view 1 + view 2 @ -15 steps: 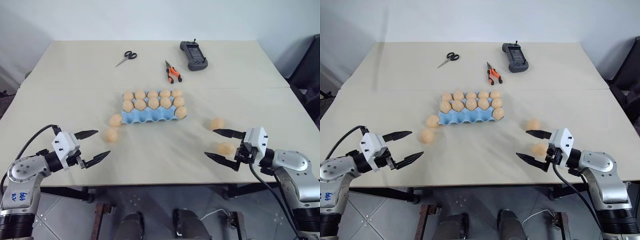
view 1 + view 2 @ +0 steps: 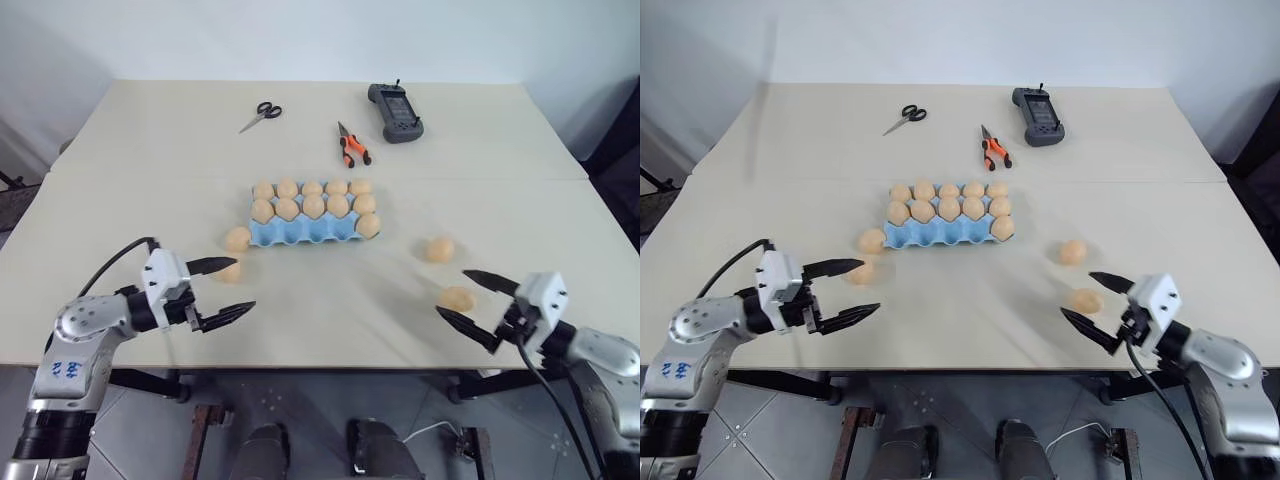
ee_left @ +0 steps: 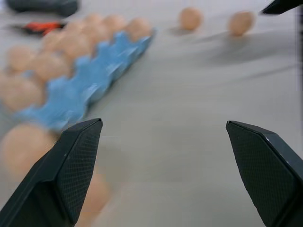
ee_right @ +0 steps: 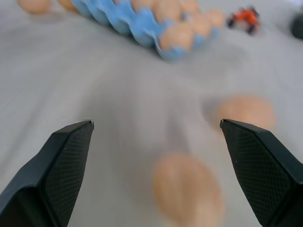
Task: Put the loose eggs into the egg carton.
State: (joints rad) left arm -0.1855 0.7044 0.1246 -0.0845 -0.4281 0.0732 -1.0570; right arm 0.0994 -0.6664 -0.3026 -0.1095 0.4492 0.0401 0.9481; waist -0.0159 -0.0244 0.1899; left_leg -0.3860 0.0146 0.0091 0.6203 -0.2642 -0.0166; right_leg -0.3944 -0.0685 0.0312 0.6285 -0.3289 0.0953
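Black-fingered left gripper (image 2: 245,283) at near left: spread wide, empty. Since half a second ago, pushed right, now just beside nearer left loose egg (image 2: 230,272), tip of far finger overlapping it; not yet closed round it. Second left egg (image 2: 238,238) touching or just beside egg carton (image 2: 300,236) at its left near corner. Light-blue carton mid-table, unmoved: far two rows full, one egg at right end of near row, four near cups empty. Far right egg (image 2: 438,249) lying free. Right gripper (image 2: 452,292) at near right: equally wide, holding nothing, bracketing near right egg (image 2: 456,298) as before, arm swung further right. Four loose eggs, four cups. Judged: pre-grasp both sides, nothing loaded yet.
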